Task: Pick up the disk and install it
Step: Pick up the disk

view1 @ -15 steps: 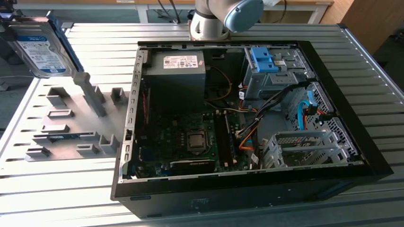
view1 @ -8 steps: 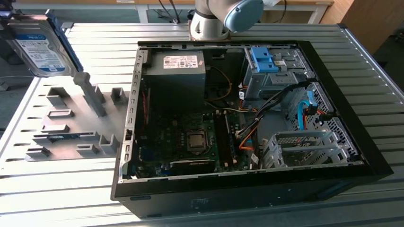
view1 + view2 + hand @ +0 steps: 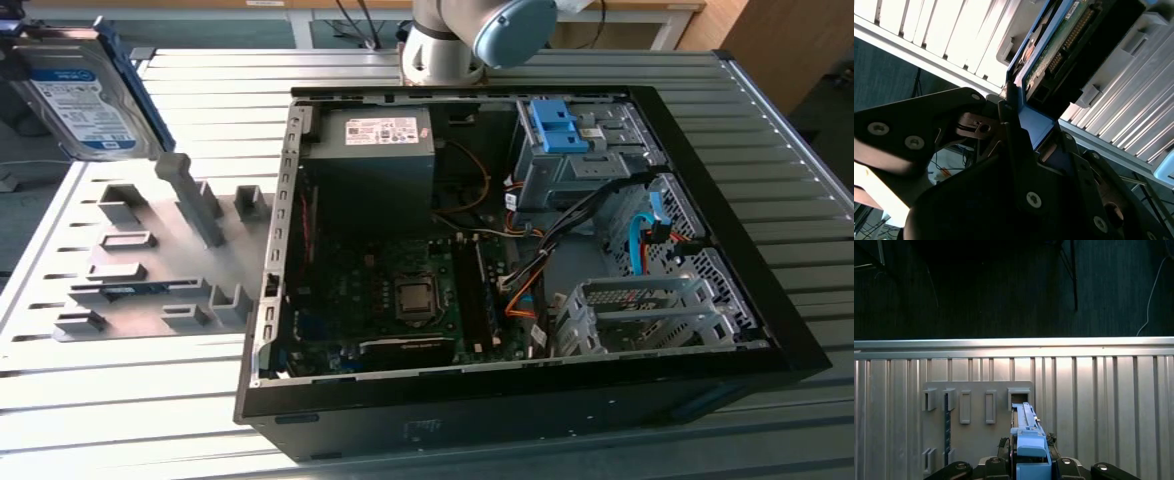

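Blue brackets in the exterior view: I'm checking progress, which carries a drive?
The disk at the exterior view's upper left: its frame wraps a drive. The blue bracket in the case is bare.

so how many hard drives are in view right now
1: the disk, at the exterior view's upper left by the grey fixture plate, held in the gripper. Others may sit hidden inside the computer case.
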